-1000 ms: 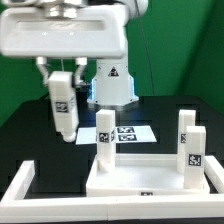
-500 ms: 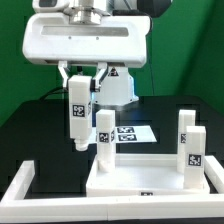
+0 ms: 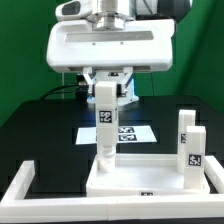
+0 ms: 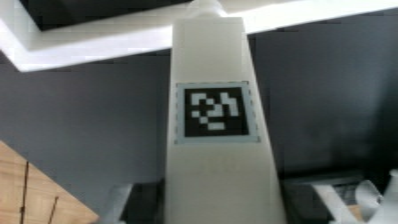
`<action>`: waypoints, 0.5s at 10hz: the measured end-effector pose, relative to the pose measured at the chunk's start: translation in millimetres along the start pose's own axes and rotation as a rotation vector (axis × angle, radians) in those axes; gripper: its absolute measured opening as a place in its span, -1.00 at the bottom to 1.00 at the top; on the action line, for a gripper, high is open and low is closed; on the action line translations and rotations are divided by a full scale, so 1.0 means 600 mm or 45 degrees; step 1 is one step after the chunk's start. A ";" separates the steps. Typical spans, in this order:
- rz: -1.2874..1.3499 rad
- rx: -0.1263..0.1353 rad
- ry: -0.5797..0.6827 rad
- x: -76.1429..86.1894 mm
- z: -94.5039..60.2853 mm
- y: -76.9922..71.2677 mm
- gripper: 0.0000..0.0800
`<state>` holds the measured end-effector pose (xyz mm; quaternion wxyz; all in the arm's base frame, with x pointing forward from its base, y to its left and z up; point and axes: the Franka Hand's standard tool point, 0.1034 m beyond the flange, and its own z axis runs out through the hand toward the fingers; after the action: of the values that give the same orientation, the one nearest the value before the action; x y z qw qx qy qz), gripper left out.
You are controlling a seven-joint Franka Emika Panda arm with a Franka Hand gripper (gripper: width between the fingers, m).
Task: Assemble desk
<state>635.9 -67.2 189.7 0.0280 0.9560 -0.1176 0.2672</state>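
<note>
My gripper (image 3: 105, 82) is pinching a short square white plastic leg (image 3: 104, 105) by its top end, and the leg hangs upright, its black-and-white square tag (image 3: 105, 115) facing the exterior camera. Right behind it stands another white square leg (image 3: 104, 152), already upright in the corner of the large flat white rimmed tabletop panel (image 3: 150, 176) on the exterior view's left; the held leg hides most of that one, and I cannot tell whether the two touch. Two more white tagged legs (image 3: 187, 146) rise at the panel's corner on the exterior view's right, one just behind the other. The panel lies on the black worktop (image 3: 40, 125), near its white border strip (image 3: 18, 186). Behind the panel, flat on the worktop, lies the thin white marker board (image 3: 128, 132). From my wrist, the held leg (image 4: 217, 110) fills the middle of the picture, its tag (image 4: 215, 113) square on, with a corner of the white border strip beyond it
</note>
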 end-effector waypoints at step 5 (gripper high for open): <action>-0.034 -0.008 -0.018 -0.026 0.004 0.028 -0.27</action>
<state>620.2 -80.7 179.6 0.0338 0.9593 -0.1060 0.2596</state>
